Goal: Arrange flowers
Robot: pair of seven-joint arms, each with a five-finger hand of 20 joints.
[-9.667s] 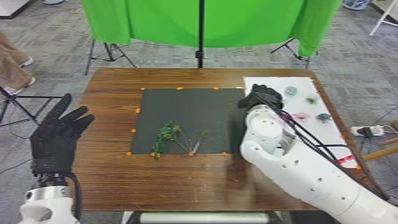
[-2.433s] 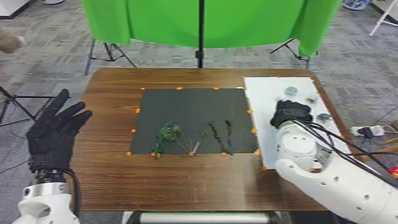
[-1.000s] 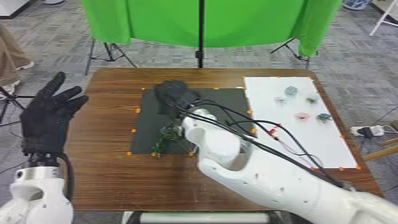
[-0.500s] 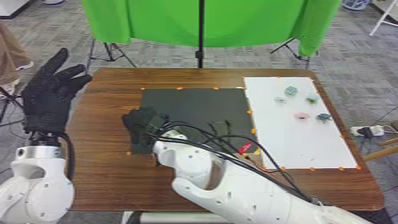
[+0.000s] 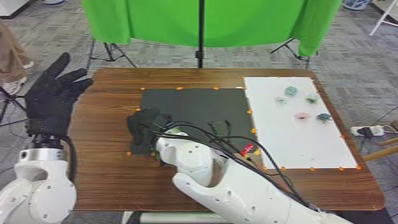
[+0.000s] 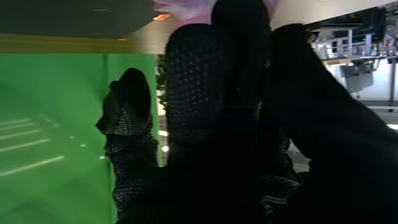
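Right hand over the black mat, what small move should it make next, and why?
I'd probably ease the right hand gently lower over the black mat. The wrist view shows pink petals beside it, possibly a flower to set down, and green stems lie nearby on the mat. Whether it grips the petals, I can't tell.

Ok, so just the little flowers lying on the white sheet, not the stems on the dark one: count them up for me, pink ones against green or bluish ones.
Pink flowers: 1
Green or bluish flowers: 4
Total on the white sheet: 5
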